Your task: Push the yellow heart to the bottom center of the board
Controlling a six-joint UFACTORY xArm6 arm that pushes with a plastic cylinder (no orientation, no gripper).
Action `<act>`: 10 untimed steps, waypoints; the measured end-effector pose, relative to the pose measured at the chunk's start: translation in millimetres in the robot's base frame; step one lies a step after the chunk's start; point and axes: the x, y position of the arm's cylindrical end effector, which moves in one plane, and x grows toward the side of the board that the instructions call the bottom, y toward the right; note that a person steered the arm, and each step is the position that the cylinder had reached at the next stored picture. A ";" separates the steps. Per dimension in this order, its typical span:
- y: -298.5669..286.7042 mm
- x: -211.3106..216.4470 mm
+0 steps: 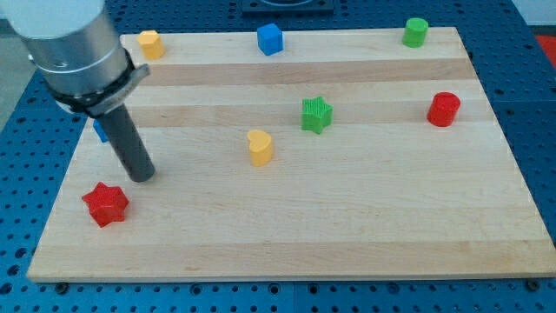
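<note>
The yellow heart (260,147) stands near the middle of the wooden board (347,226), a little left of centre. My tip (143,176) rests on the board at the view's left, well left of the heart and just above and right of the red star (105,203). The rod rises up and left to the arm's grey body at the top left corner. A blue block (100,130) is mostly hidden behind the rod.
A green star (316,114) sits just up and right of the heart. A red cylinder (444,109) is at the right, a green cylinder (415,32) at the top right, a blue cube (270,39) at the top centre, a yellow block (151,43) at the top left.
</note>
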 end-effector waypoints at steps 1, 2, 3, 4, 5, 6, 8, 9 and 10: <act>-30.1 29.1; -37.6 53.1; -37.5 53.5; -18.2 46.0; 24.7 30.6; 33.4 30.3; 33.8 -11.9; 46.7 -51.0; 80.6 -70.9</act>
